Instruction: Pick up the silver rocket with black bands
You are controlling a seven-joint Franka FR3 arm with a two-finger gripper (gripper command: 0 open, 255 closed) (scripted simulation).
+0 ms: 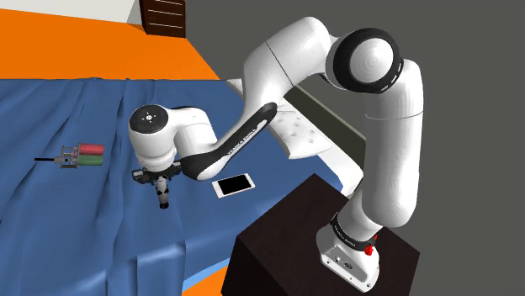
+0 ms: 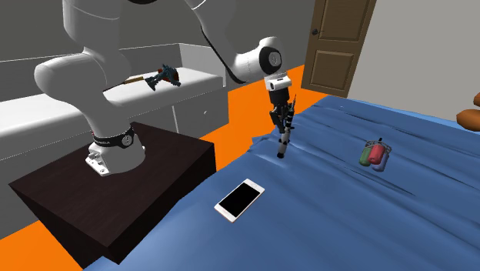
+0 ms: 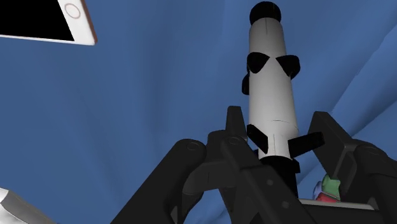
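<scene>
The rocket (image 3: 270,76) has a silver-white body with a black nose, black fins and black bands. It hangs nose-down between the black fingers of my gripper (image 3: 277,137), which is shut on its tail end. In the shoulder view the gripper (image 1: 160,179) hangs over the blue bedsheet (image 1: 76,227) with the rocket (image 1: 162,198) pointing down from it. In the second exterior view the rocket (image 2: 283,144) hangs below the gripper (image 2: 282,123), its nose close to the sheet near the bed's edge.
A white phone (image 1: 233,185) (image 2: 239,199) with a black screen lies flat on the sheet near the stand (image 1: 320,244). A red and green object (image 1: 82,156) (image 2: 375,152) lies farther out on the bed. A white bench (image 2: 177,96) carries a tool beyond the orange floor.
</scene>
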